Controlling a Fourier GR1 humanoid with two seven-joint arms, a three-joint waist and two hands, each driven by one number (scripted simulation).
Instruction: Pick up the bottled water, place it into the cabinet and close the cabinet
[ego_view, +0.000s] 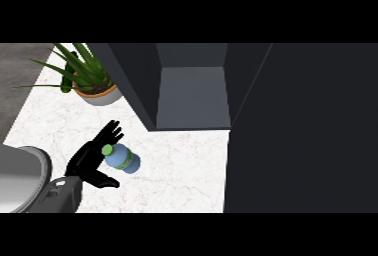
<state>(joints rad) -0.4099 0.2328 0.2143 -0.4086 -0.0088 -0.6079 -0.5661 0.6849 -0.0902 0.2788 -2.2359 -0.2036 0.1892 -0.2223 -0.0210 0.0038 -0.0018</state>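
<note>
Head view: the left hand (94, 155) stood open beside the bottled water (121, 159) on the counter (177, 170), fingers straight, thumb below, holding nothing. Risk: closing off-centre could tip the bottle before the open cabinet (193, 97).

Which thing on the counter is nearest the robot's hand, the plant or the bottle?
The bottle: it stands right beside the left hand, while the plant sits farther back.

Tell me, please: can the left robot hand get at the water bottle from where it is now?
Probably yes: the left robot hand is open right beside the water bottle, fingers and thumb on either side, nothing between them.
</note>
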